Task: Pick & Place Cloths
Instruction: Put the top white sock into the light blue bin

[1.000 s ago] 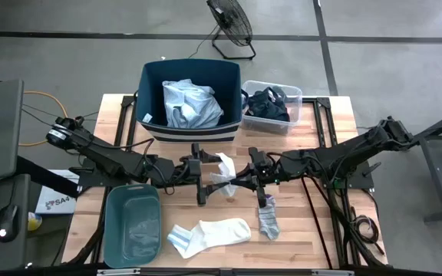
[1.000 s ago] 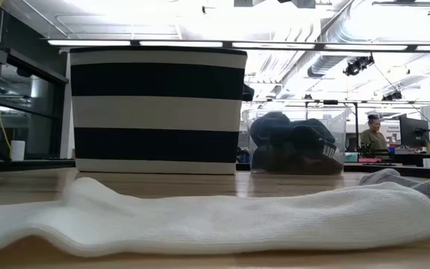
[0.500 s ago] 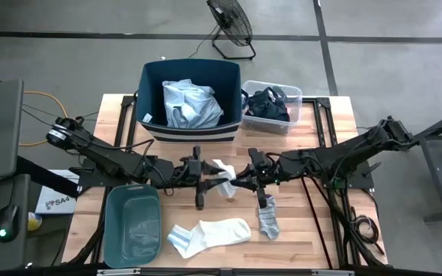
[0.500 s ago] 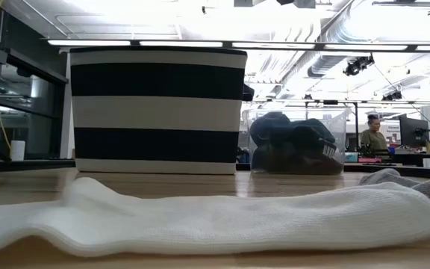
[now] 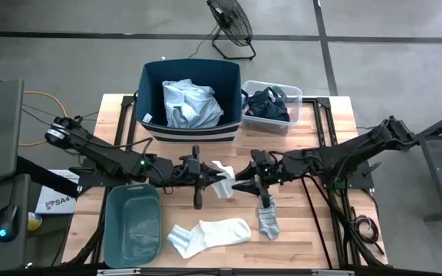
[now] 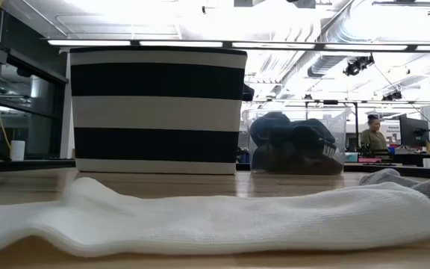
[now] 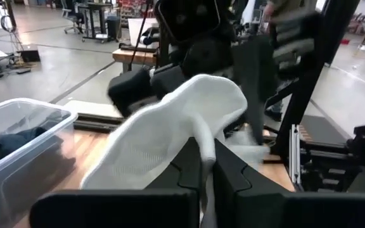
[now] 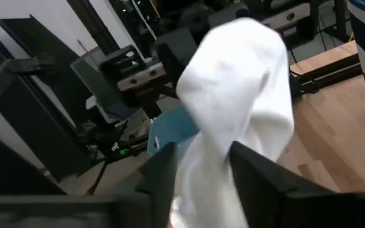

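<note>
Between both grippers, left gripper (image 5: 208,173) pinches the white sock (image 5: 222,177).

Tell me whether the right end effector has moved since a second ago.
Yes. The right end effector backed slightly away from the navy bin, toward its own side.

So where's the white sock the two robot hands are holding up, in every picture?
High view: white sock, middle of the table, between both grippers.
Low view: not in it.
Left wrist view: sock fills the middle.
Right wrist view: sock in the middle.
Shared landmark: clear plastic box.
</note>
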